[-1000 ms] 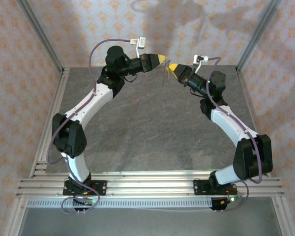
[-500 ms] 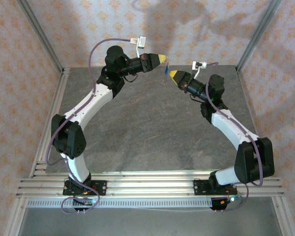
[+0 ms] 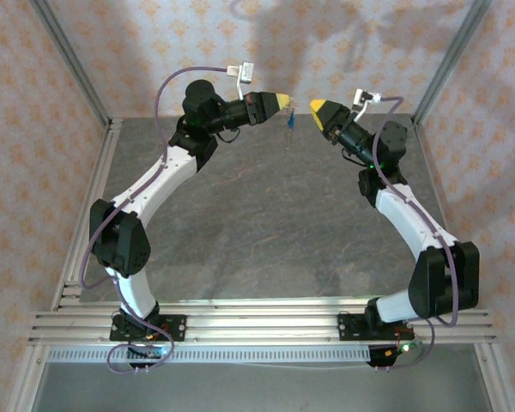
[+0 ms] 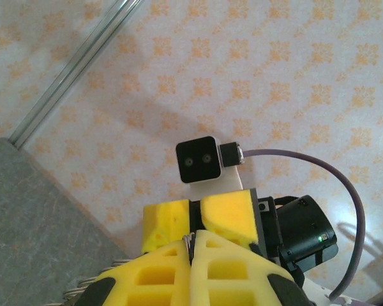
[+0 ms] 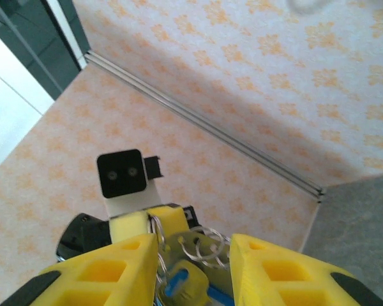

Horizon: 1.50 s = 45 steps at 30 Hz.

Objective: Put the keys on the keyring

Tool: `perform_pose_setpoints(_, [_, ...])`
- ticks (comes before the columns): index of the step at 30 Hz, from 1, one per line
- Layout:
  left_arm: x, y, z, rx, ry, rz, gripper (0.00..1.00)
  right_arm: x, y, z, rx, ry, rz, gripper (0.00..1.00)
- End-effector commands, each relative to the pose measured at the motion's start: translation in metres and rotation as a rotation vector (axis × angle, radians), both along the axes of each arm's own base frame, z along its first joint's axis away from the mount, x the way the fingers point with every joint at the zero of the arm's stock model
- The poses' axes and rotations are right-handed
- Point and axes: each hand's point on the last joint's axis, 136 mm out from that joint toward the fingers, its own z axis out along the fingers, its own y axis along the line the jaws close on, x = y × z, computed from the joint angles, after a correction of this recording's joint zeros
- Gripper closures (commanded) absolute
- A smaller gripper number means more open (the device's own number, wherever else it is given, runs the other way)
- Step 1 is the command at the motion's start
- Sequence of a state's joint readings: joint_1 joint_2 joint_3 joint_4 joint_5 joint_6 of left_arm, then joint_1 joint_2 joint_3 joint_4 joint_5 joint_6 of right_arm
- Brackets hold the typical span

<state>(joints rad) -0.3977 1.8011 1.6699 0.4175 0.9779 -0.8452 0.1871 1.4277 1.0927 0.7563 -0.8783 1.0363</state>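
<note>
My left gripper (image 3: 285, 101) is raised over the far middle of the table and is shut on the keyring (image 3: 287, 120). The keys (image 3: 288, 136) dangle from the ring below it. In the left wrist view the wire of the keyring (image 4: 187, 241) is pinched between that gripper's (image 4: 193, 245) closed yellow fingers. My right gripper (image 3: 313, 106) hovers just right of the bunch, apart from it. In the right wrist view its (image 5: 191, 241) fingers stand open. Beyond them hang the silvery loops of the keyring (image 5: 205, 249) and a key (image 5: 176, 281) with blue on it, held by the left gripper (image 5: 152, 220).
The grey table (image 3: 266, 223) lies well below both grippers. Patterned walls and aluminium corner posts (image 3: 453, 60) close in the back and sides. The arms' mounting rail (image 3: 257, 322) runs along the near edge.
My right gripper has opened and drawn back to the right and slightly up, away from the bunch. The left gripper has stayed put, and the keyring and keys still hang from it.
</note>
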Motion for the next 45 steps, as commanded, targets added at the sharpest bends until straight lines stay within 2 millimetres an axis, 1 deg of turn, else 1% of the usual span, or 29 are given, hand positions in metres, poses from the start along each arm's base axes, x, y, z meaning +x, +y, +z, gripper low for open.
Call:
perform_pose_setpoints(1, [-0.014,0.006,0.032,-0.061,-0.082,0.009,1.00,-0.007,0.010,0.031,0.052,-0.093,0.037,0.65])
perform_pose_setpoints(6, [-0.015,0.006,0.032,-0.062,-0.082,0.009,1.00,-0.004,0.024,0.032,0.057,-0.094,0.064,0.65])
perform_pose_setpoints(10, [-0.015,0.006,0.032,-0.062,-0.081,0.009,1.00,-0.005,0.030,0.031,0.060,-0.095,0.077,0.66])
perform_pose_setpoints(14, [-0.015,0.006,0.031,-0.061,-0.079,0.009,1.00,-0.006,0.033,0.030,0.060,-0.095,0.088,0.70])
perform_pose_setpoints(16, [-0.015,0.006,0.031,-0.061,-0.080,0.009,1.00,-0.006,0.034,0.029,0.060,-0.094,0.091,0.75])
perform_pose_setpoints(21, [-0.013,0.006,0.030,-0.059,-0.078,0.016,1.00,-0.007,0.036,0.023,0.055,-0.085,0.097,0.94])
perform_pose_setpoints(23, [-0.012,0.006,0.029,-0.059,-0.074,0.020,1.00,-0.007,0.035,0.021,0.054,-0.081,0.096,1.00])
perform_pose_setpoints(31, [-0.008,0.008,0.030,-0.069,-0.071,0.044,1.00,-0.011,0.035,0.013,0.048,-0.067,0.099,1.00])
perform_pose_setpoints(39, [-0.006,0.009,0.032,-0.087,-0.068,0.055,1.00,-0.017,0.049,-0.006,0.032,-0.031,0.130,1.00])
perform_pose_setpoints(45, [-0.006,0.009,0.030,-0.086,-0.066,0.054,1.00,-0.019,0.046,-0.013,-0.001,-0.017,0.110,1.00])
